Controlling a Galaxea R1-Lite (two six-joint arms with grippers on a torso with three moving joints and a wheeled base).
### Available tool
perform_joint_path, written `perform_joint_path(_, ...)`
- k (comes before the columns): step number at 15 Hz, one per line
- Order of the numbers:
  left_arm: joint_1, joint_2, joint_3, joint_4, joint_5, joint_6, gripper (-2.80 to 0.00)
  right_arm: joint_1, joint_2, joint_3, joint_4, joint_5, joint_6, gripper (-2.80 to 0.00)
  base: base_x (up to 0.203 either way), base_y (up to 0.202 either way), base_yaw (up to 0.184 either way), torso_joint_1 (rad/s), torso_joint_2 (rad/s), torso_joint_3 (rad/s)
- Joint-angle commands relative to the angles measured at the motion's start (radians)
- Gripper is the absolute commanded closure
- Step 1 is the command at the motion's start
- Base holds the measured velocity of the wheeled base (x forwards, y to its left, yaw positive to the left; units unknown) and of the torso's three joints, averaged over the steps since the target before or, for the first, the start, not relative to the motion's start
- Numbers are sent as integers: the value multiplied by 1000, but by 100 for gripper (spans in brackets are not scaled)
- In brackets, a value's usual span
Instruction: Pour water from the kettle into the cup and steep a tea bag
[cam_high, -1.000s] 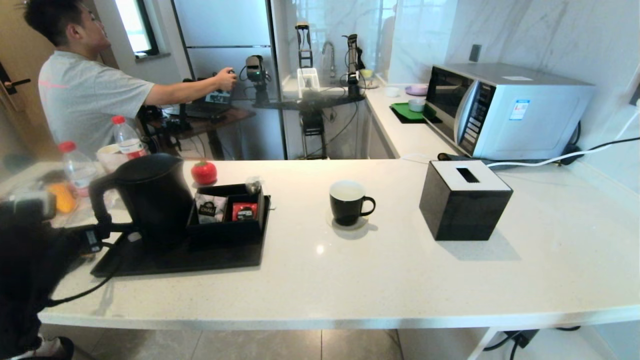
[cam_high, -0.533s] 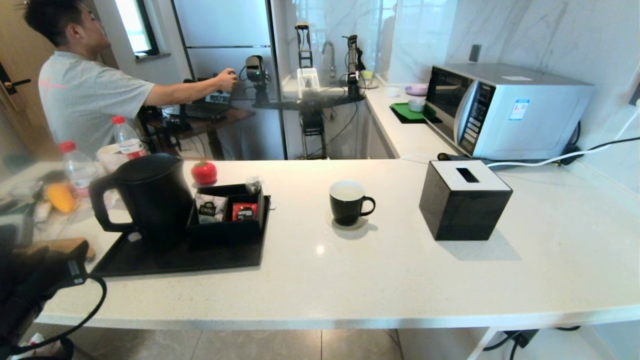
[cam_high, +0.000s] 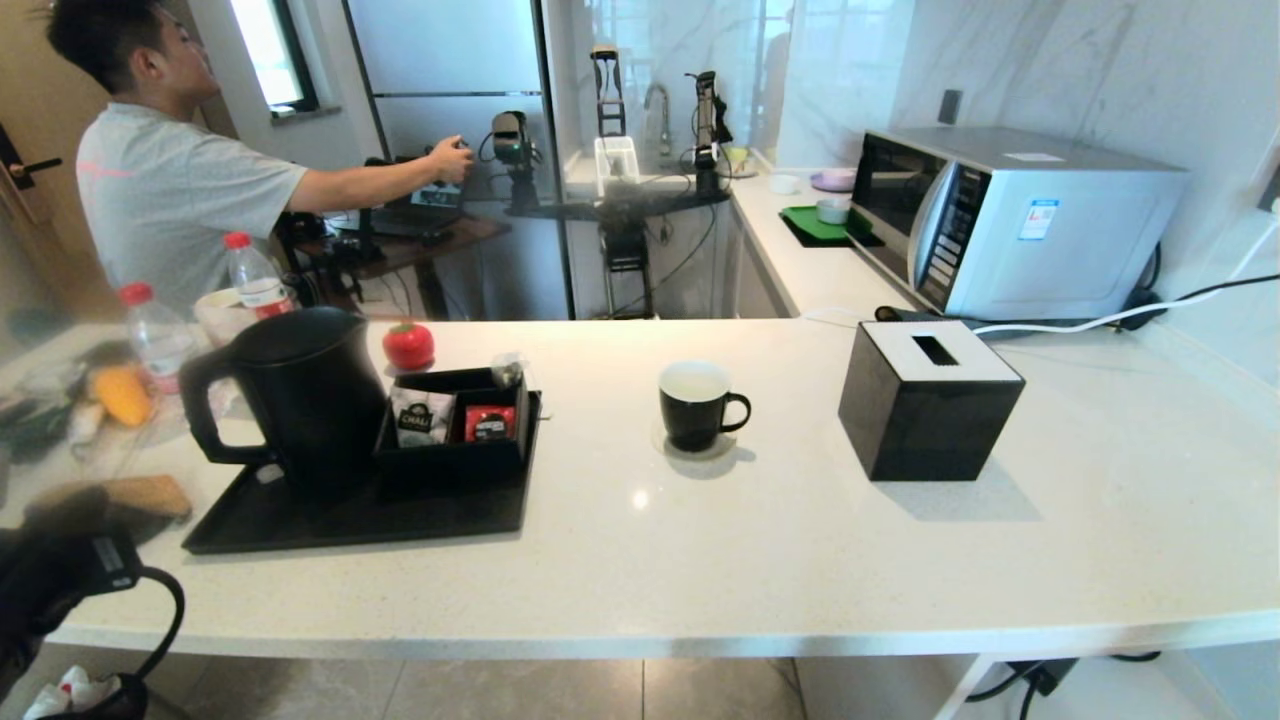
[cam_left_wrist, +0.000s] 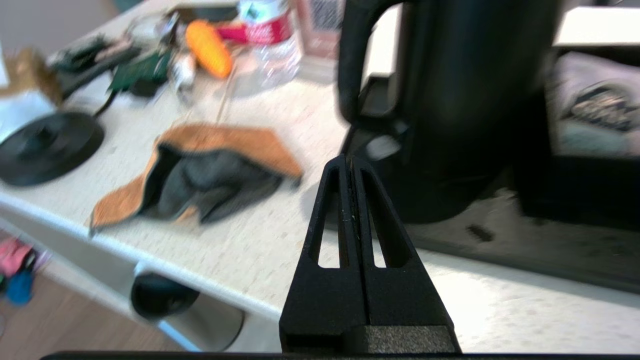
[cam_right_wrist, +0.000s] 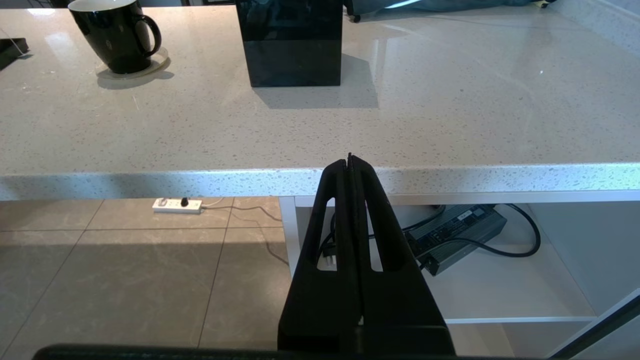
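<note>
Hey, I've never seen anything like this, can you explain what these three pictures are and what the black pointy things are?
It is a two-armed robot at a kitchen counter. One picture looks down from its head; the other two look along each wrist. The black wedges are its grasping parts: the left end effector and the right end effector, both shut and holding nothing. The left one sits low by the counter's edge near the kettle, which stands on a black tray with a box of packets. The cup and a tissue box stand further right.
</note>
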Motion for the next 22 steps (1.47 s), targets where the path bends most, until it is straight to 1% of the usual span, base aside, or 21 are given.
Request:
perform_joint_path(1, -54, -42, 0, -6, -1, -2, 0, 0, 1, 0, 0, 0, 0, 0, 0, 0, 0, 0, 0, 0)
perform_joint_path(4, -182, -63, -23, 5, -2, -3, 0, 0, 1, 0, 0, 0, 0, 0, 0, 0, 0, 0, 0, 0)
perform_joint_path(5, -233, -86, -39, 40, -1, -4, 0, 0, 1, 0, 0, 0, 0, 0, 0, 0, 0, 0, 0, 0)
perform_joint_path(6, -274, -129, -72, 121, -1, -4, 0, 0, 1, 0, 0, 0, 0, 0, 0, 0, 0, 0, 0, 0)
perform_joint_path(7, -307, -183, -118, 240, -1, -4, 0, 0, 1, 0, 0, 0, 0, 0, 0, 0, 0, 0, 0, 0)
perform_joint_path(9, -370, -293, -253, 556, -1, -4, 0, 0, 1, 0, 1, 0, 0, 0, 0, 0, 0, 0, 0, 0)
perform_joint_path(11, -434, -322, -392, 730, 0, -4, 0, 0, 1, 0, 0, 0, 0, 0, 0, 0, 0, 0, 0, 0)
perform_joint_path(12, -459, -329, -456, 836, 0, -5, 0, 0, 1, 1, 0, 0, 0, 0, 0, 0, 0, 0, 0, 0)
perform_joint_path(16, -538, -343, -758, 1368, -2, -5, 0, 0, 1, 0, 0, 0, 0, 0, 0, 0, 0, 0, 0, 0)
perform_joint_path(18, -576, -311, -888, 1548, -2, -6, 0, 0, 1, 0, 0, 0, 0, 0, 0, 0, 0, 0, 0, 0)
perform_joint_path(20, -597, -233, -994, 1641, -2, -6, 0, 0, 1, 0, 0, 0, 0, 0, 0, 0, 0, 0, 0, 0)
perform_joint_path(22, -602, -150, -1127, 1723, -1, -5, 0, 0, 1, 0, 0, 0, 0, 0, 0, 0, 0, 0, 0, 0)
